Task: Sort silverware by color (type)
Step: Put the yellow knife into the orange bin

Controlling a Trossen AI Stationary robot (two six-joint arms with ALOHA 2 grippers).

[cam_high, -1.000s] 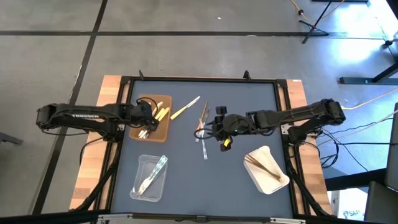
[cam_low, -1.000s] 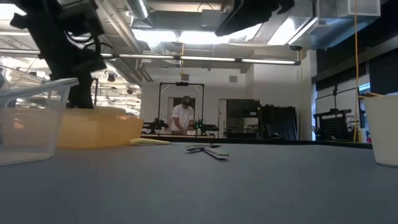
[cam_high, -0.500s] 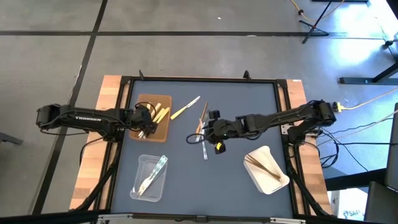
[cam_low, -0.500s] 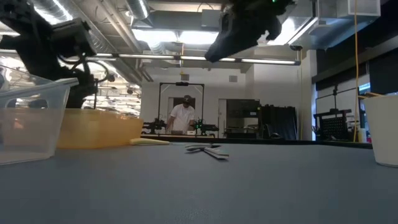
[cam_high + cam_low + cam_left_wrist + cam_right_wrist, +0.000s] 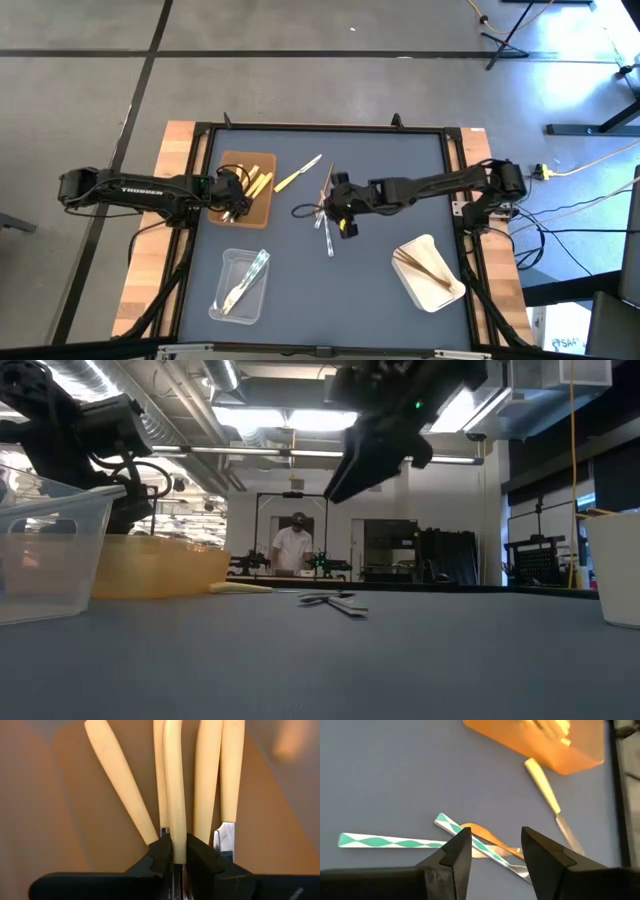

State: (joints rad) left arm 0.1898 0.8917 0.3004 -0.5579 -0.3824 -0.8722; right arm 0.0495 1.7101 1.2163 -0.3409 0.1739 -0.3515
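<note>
Sorting looks partly done. Yellow utensils (image 5: 258, 184) lie in the brown tray (image 5: 262, 212) at the left. Green and white ones (image 5: 245, 280) lie in the clear tray (image 5: 226, 258) near the front. Wooden ones (image 5: 420, 264) lie in the white tray (image 5: 440, 292) at the right.

Some silverware is not sorted yet. One yellow knife (image 5: 297, 176) lies on the mat just beside the brown tray. A small pile (image 5: 326, 215) lies crossed in the middle of the table. The right wrist view shows green and white striped pieces (image 5: 390, 841) there with a tan piece (image 5: 487, 837) tucked under them.

The left gripper (image 5: 180, 857) is over the brown tray. Its fingers (image 5: 161, 855) pinch a yellow handle (image 5: 174, 795) that lies among the other yellow ones. I think it is about to let go, since the piece is already in the right tray.

The right gripper (image 5: 491, 851) hangs over the middle pile. Its fingers (image 5: 458, 852) are spread and hold nothing. I think it will pick from that pile next.

So most pieces are in their trays. The loose yellow knife and the pile are what is left.
</note>
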